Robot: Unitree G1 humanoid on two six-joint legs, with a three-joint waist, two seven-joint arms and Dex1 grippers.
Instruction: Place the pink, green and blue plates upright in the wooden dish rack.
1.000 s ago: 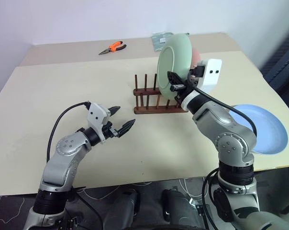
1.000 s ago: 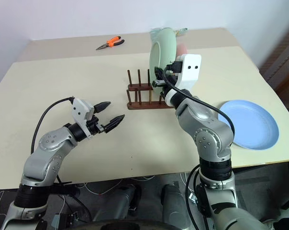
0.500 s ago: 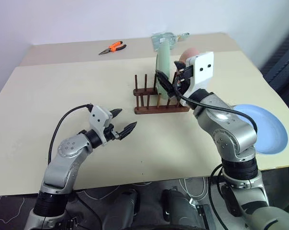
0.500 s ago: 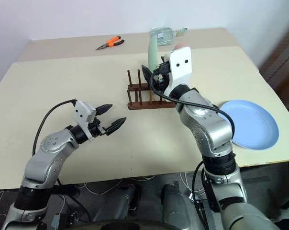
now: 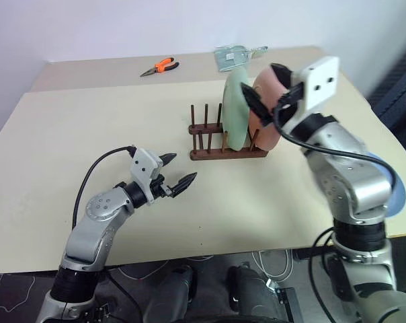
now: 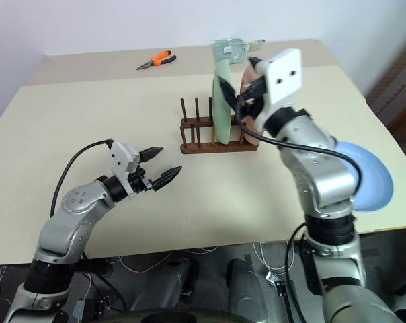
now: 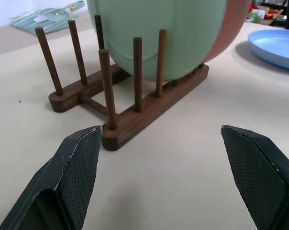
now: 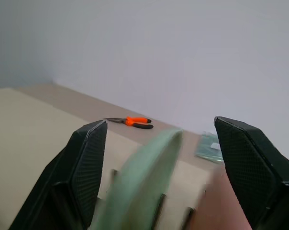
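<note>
Standing racked, green plate (image 5: 236,111) sits just below open right gripper (image 5: 268,86).

The blue plate (image 5: 391,195) lies at the right of the table; the right arm covers part of it in the head views, and the left wrist view cuts it at the frame edge. The pink plate (image 5: 265,124) stands in the wooden dish rack (image 5: 210,151); its left face and its upper edge are partly hidden by the right gripper (image 5: 267,84). Whether a finger touches it cannot be determined. In the right wrist view both plate rims are blurred. The clear package (image 5: 231,55) at the far edge is too small to identify. The green plate conceals the rack pegs behind it.
</note>
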